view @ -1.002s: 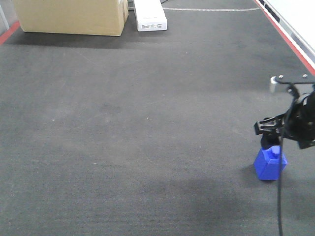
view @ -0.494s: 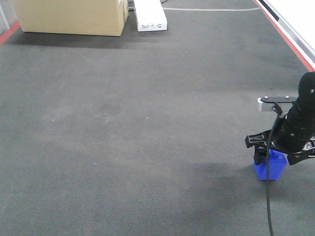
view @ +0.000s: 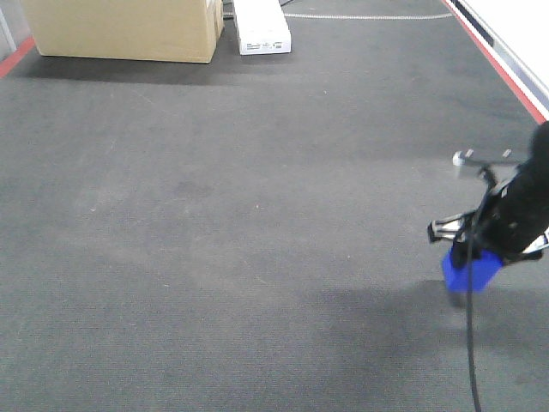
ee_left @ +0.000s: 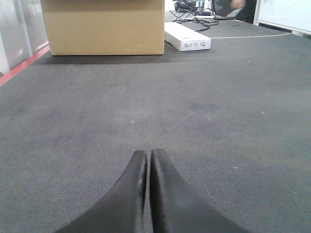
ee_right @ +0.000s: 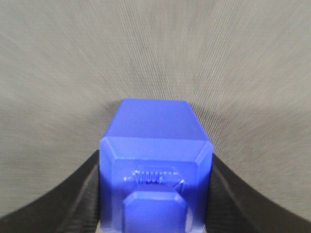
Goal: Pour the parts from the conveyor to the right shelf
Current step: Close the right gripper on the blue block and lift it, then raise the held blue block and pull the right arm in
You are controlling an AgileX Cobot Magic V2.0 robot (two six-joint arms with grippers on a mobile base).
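The part, a bright-blue block (view: pixel 470 270) with a square stud, hangs just above the dark grey conveyor (view: pixel 257 215) at the right, its shadow on the belt below it. My right gripper (view: pixel 476 249) is shut on it from above. In the right wrist view the blue block (ee_right: pixel 155 165) fills the space between both black fingers (ee_right: pixel 82 194), and the belt behind is motion-blurred. My left gripper (ee_left: pixel 147 154) is held well above the belt (ee_left: pixel 146 97), its fingers pressed together with nothing between them. The right shelf is out of view.
A large cardboard box (view: pixel 124 30) and a flat white box (view: pixel 262 26) stand at the belt's far end. Red edges (view: pixel 497 60) run along both sides of the belt. A black cable (view: pixel 470 343) hangs from the right arm.
The right gripper came down over the blue block, closed on it and has lifted it slightly off the belt. The left gripper's earlier state is not shown.
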